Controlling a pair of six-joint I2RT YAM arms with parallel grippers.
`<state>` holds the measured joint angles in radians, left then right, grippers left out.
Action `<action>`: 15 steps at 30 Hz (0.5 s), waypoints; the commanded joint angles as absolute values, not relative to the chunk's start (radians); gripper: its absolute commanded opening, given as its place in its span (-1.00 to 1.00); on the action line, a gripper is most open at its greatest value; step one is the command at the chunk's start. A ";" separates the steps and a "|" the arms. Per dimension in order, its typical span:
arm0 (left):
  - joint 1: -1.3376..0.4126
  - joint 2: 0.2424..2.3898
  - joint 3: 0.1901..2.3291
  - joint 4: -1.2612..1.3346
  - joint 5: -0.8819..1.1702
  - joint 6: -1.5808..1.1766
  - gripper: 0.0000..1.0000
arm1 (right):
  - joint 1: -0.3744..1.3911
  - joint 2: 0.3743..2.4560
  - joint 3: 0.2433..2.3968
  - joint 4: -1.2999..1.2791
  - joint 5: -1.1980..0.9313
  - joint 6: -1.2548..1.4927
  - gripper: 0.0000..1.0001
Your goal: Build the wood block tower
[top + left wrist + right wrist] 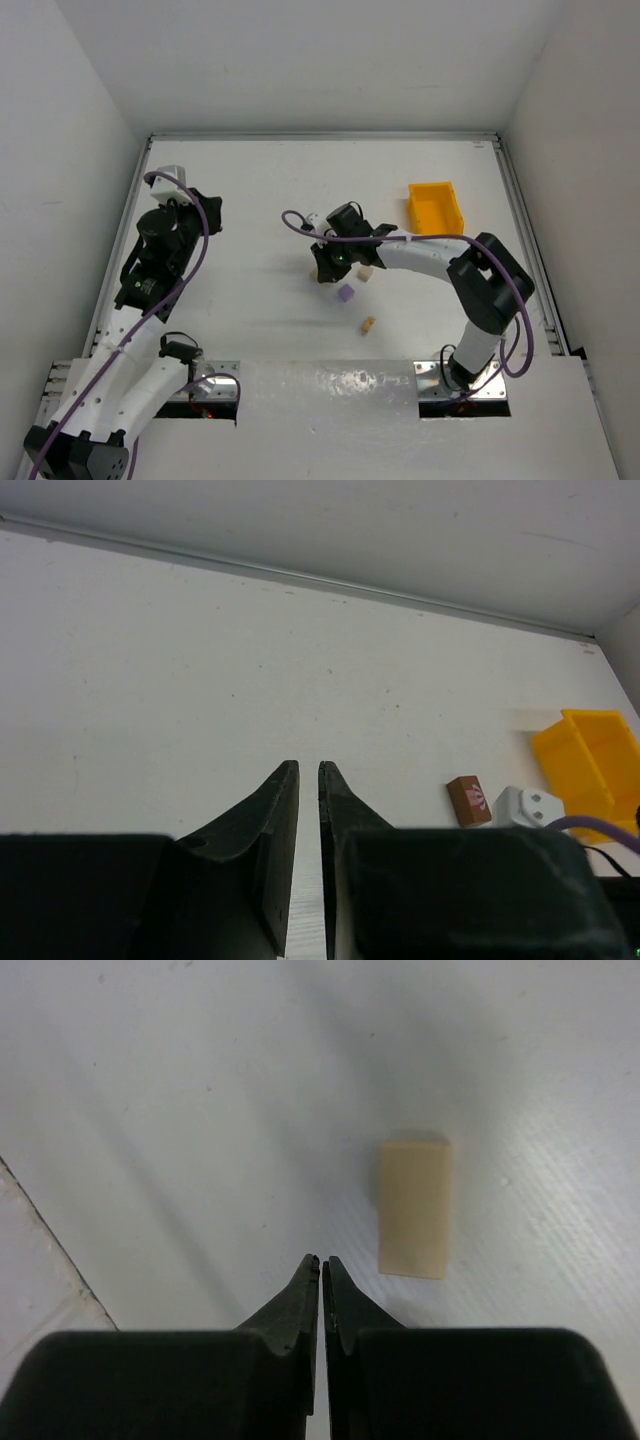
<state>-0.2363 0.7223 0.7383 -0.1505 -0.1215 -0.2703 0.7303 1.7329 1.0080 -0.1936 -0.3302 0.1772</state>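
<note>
clenching on nothing, the right claw (320, 1260) has a tan block (415, 1210) at its one o'clock; the left claw (308, 770) is clenched empty too, a brown block (468, 800) at three o'clock.

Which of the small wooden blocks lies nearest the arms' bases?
The pale tan block, lying alone in front; the purple block and the other tan block sit farther back, beyond it.
</note>
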 commanded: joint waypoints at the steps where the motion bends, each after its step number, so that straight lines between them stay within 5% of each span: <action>1: -0.239 0.704 0.767 -0.115 -0.112 -0.270 -0.75 | 0.749 1.762 0.991 -0.161 -0.357 0.205 -0.95; 15: -0.239 0.710 0.769 -0.112 -0.103 -0.272 -0.75 | 0.729 1.821 0.980 -0.155 -0.244 0.206 -0.94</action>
